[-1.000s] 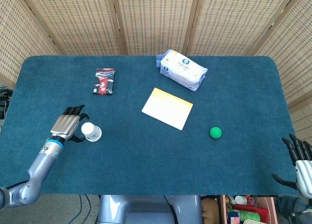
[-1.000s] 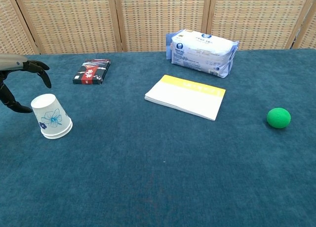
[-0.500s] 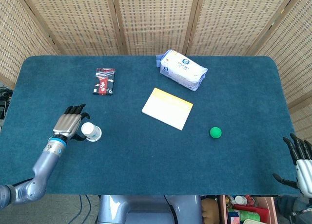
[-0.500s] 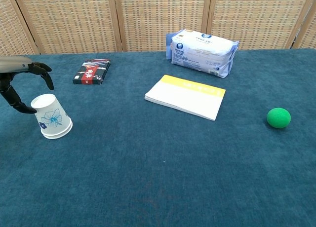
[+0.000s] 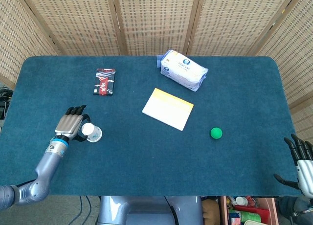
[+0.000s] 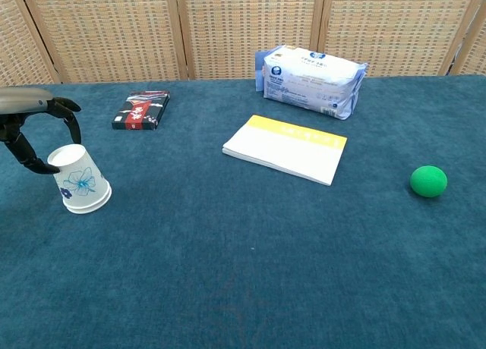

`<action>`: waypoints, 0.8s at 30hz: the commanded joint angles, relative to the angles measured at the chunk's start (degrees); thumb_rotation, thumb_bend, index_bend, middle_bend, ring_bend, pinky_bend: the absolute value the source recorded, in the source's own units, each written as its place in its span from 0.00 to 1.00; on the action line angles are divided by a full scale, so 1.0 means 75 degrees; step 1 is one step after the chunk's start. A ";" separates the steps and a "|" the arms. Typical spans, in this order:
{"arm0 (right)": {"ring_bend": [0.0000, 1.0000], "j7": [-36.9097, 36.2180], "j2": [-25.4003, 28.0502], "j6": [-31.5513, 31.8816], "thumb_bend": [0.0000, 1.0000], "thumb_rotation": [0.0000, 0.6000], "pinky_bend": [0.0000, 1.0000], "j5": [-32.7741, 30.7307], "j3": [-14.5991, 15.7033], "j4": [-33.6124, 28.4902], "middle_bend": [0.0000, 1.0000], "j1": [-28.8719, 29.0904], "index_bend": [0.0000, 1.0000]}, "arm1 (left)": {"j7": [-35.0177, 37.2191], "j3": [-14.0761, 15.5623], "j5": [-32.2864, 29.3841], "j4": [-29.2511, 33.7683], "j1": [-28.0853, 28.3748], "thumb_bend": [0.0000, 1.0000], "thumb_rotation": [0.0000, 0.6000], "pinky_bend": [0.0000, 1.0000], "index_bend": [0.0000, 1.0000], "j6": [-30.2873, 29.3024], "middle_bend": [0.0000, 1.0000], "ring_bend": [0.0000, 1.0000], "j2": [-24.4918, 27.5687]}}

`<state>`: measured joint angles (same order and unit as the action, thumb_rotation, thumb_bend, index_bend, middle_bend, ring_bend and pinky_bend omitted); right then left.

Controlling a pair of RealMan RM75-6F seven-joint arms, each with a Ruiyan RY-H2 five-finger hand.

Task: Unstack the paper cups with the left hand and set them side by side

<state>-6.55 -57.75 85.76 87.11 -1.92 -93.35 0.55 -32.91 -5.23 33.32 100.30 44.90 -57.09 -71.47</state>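
Note:
The stacked paper cups [image 5: 91, 132] [image 6: 79, 180] stand upside down on the blue table at the near left; they are white with a blue flower print. My left hand [image 5: 71, 124] [image 6: 29, 129] is right beside the stack on its left, fingers spread around the top without holding it. A fingertip looks close to or touching the cup's upper edge; I cannot tell which. My right hand [image 5: 301, 164] hangs off the table's near right corner, fingers apart and holding nothing.
A red and black packet [image 5: 104, 81] lies behind the cups. A yellow-edged white notepad [image 5: 167, 108] sits mid-table, a wipes pack [image 5: 183, 69] behind it, and a green ball [image 5: 216, 133] to the right. Wicker screens stand behind the table.
My left hand has crept rightward toward the cup stack, its fingers now curving closer around the top. The cups and right hand have not moved.

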 commanded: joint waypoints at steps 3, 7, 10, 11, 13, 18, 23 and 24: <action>0.00 0.0011 -0.0004 -0.0016 0.00 1.00 0.00 -0.0005 0.0002 -0.0002 0.00 0.0009 0.00 | 0.0017 0.0005 -0.0047 -0.0036 0.0032 0.28 1.00 0.00 0.36 0.0005 0.00 0.00 -0.0016; 0.00 0.0016 -0.0006 -0.0027 0.00 1.00 0.00 -0.0014 0.0002 -0.0002 0.00 0.0014 0.00 | 0.0069 -0.0021 -0.0111 -0.0020 0.0056 0.28 1.00 0.00 0.37 0.0027 0.00 0.00 -0.0001; 0.00 0.0015 -0.0009 -0.0028 0.00 1.00 0.00 -0.0022 -0.0001 0.0001 0.00 0.0016 0.00 | 0.0065 -0.0019 -0.0139 0.0001 0.0089 0.28 1.00 0.00 0.38 0.0026 0.00 0.00 0.0026; 0.00 0.0013 -0.0010 -0.0027 0.00 1.00 0.00 -0.0021 0.0000 -0.0001 0.00 0.0015 0.00 | 0.0046 -0.0013 -0.0161 0.0016 0.0100 0.28 1.00 0.00 0.39 0.0016 0.00 0.00 0.0033; 0.00 0.0009 -0.0010 -0.0023 0.00 1.00 0.00 -0.0021 -0.0001 0.0002 0.00 0.0015 0.00 | 0.0037 -0.0012 -0.0198 0.0045 0.0113 0.28 1.00 0.00 0.40 0.0005 0.00 0.00 0.0045; 0.00 -0.0005 -0.0006 -0.0028 0.00 1.00 0.00 -0.0035 -0.0002 0.0010 0.00 0.0014 0.00 | 0.0067 -0.0026 -0.0199 0.0136 0.0121 0.28 1.00 0.00 0.41 -0.0050 0.00 0.00 0.0117; 0.00 -0.0033 0.0004 -0.0022 0.00 1.00 0.00 -0.0038 -0.0003 0.0012 0.00 0.0010 0.00 | 0.0189 -0.0128 -0.0136 0.0516 0.0096 0.28 1.00 0.00 0.41 -0.0144 0.00 0.00 0.0473; 0.00 -0.0039 0.0007 -0.0021 0.00 1.00 0.00 -0.0040 -0.0004 0.0010 0.00 0.0010 0.00 | 0.0226 -0.0156 -0.0121 0.0627 0.0088 0.28 1.00 0.00 0.41 -0.0157 0.00 0.00 0.0576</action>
<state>-6.84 -57.70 85.60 86.82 -1.95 -93.27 0.63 -31.67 -6.02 32.17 103.86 45.68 -57.99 -68.24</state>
